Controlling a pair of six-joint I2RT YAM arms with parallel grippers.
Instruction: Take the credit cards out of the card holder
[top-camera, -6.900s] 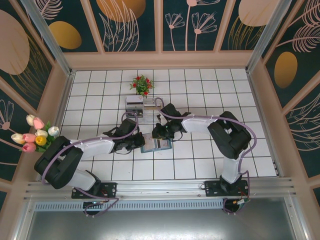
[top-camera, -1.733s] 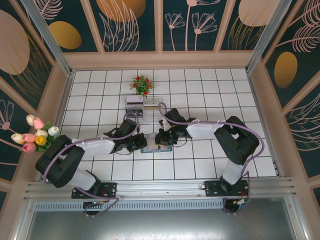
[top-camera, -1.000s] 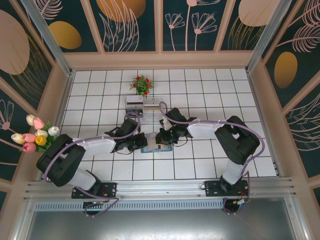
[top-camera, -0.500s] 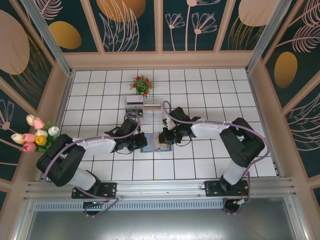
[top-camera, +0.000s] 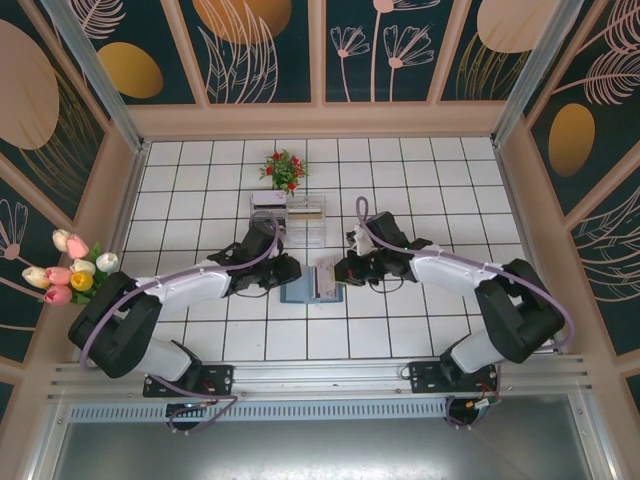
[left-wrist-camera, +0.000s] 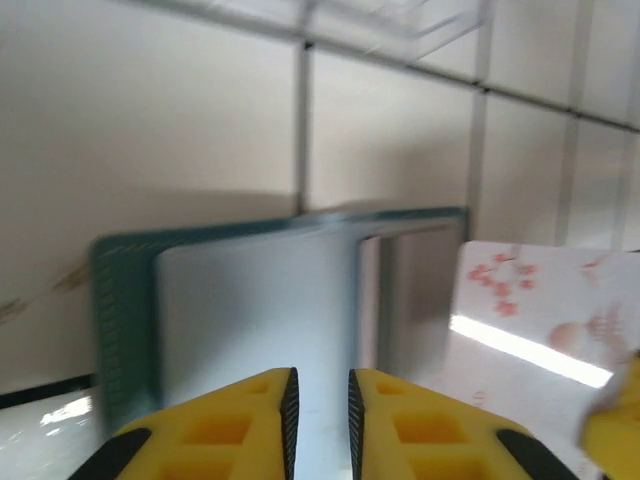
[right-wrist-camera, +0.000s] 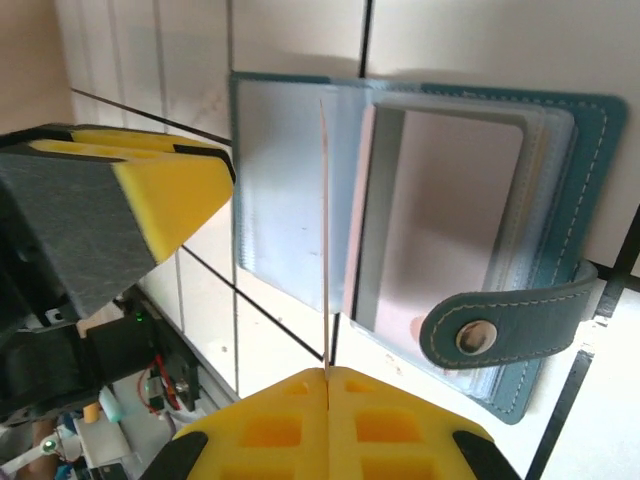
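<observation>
Now right hand (right-wrist-camera: 327, 372) clamped edge-on on card (left-wrist-camera: 520, 320), left hand (left-wrist-camera: 321, 385) slightly apart above card holder (right-wrist-camera: 280, 180); we risk dragging unpinned holder, card slipping.

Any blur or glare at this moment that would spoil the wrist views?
Left wrist: blurred, the card holder has smeared edges, and a glare stripe crosses the flowered credit card. Right wrist: sharp, stitching on the card holder crisp. Top external: evenly lit, in focus.
</observation>
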